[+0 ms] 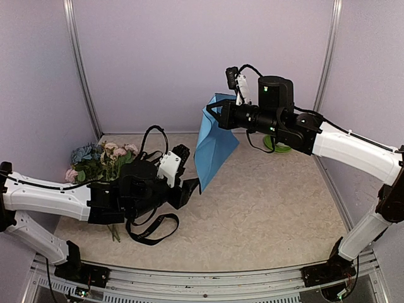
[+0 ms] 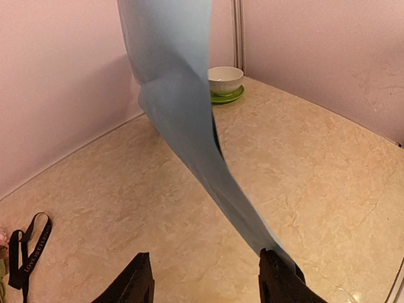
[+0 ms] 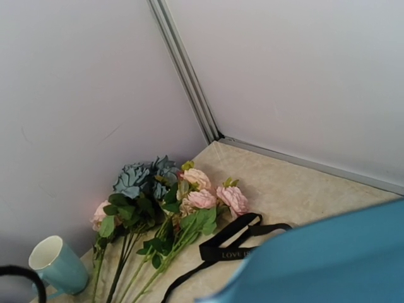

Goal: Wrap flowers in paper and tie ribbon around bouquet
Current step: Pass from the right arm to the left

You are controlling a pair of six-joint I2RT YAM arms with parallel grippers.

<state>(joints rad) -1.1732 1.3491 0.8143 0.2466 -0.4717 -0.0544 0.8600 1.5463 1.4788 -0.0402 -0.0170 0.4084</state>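
Right pincer (image 1: 218, 115), upper centre of the top view, is clamped on the top edge of the paper (image 1: 213, 142). The sheet hangs free, its lower corner running down to one finger (image 2: 278, 287) of the left pincer (image 2: 207, 285), jaws apart, nothing pinched. Flowers (image 3: 170, 202) lie at centre left, the left arm (image 1: 50, 199) crossing their stems. Ribbon (image 3: 240, 243) loops on the tabletop (image 1: 271, 208) beside them. Teal cup (image 3: 57, 265) sits near the blooms. White bowl (image 2: 225, 79) on green plate (image 2: 230, 96), behind the sheet.
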